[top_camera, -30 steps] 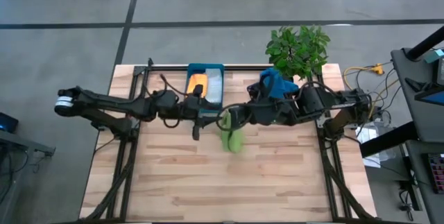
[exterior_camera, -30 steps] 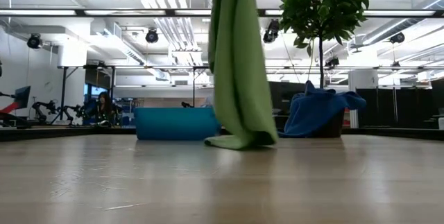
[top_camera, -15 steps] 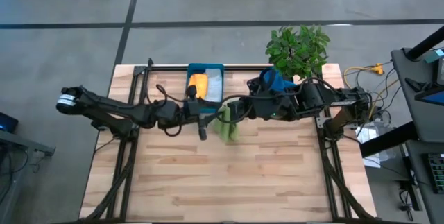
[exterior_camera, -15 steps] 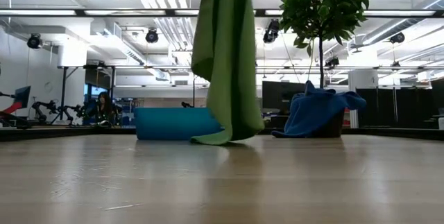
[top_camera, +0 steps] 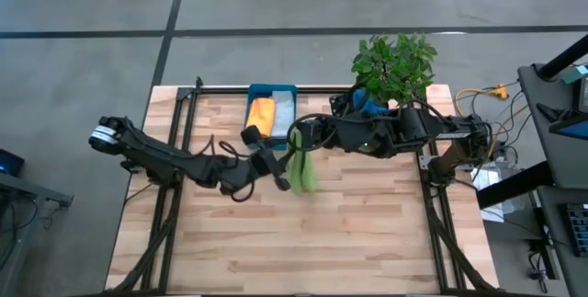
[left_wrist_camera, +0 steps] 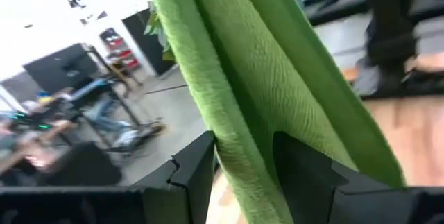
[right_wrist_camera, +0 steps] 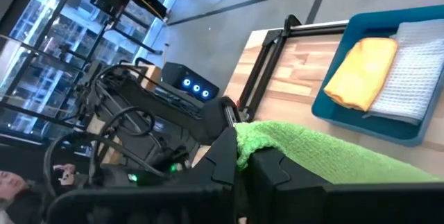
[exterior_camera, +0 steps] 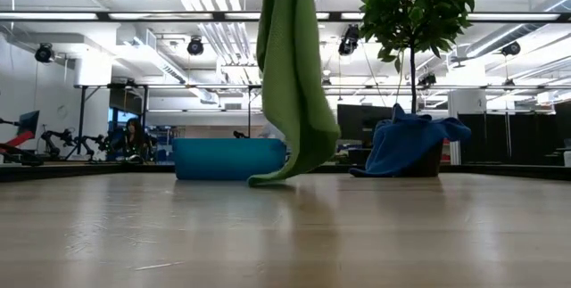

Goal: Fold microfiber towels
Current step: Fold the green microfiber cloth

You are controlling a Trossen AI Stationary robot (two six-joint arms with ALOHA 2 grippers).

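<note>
A lime green towel hangs from my right gripper over the table's middle, and it also shows in the low view. Its lower end is at the tabletop; whether it touches, I cannot tell. My left gripper is at the towel's left side, part open around its hanging part. The orange towel and grey towel lie folded in the teal tray. The blue towel lies bunched at the far right by the plant. My left gripper has a hanging fold of the green towel between its two fingers, coming level from the table's left and lying across the fold. The towel runs on above and below the fingers. My right gripper pinches the green towel's upper edge between its two fingers, reaching in from the table's right. The towel is bunched at the fingers, and the rest hangs below them in loose folds.
The teal tray stands at the far edge, left of centre. A potted plant stands at the far right corner, with the blue towel at its foot. Bare wood lies toward the near edge.
My right gripper has gone toward the table's left and far edge and upward with the green towel. The towel's lower end, which lay spread on the table, has been drawn up and now hangs narrower. My left gripper has stayed at the towel.
</note>
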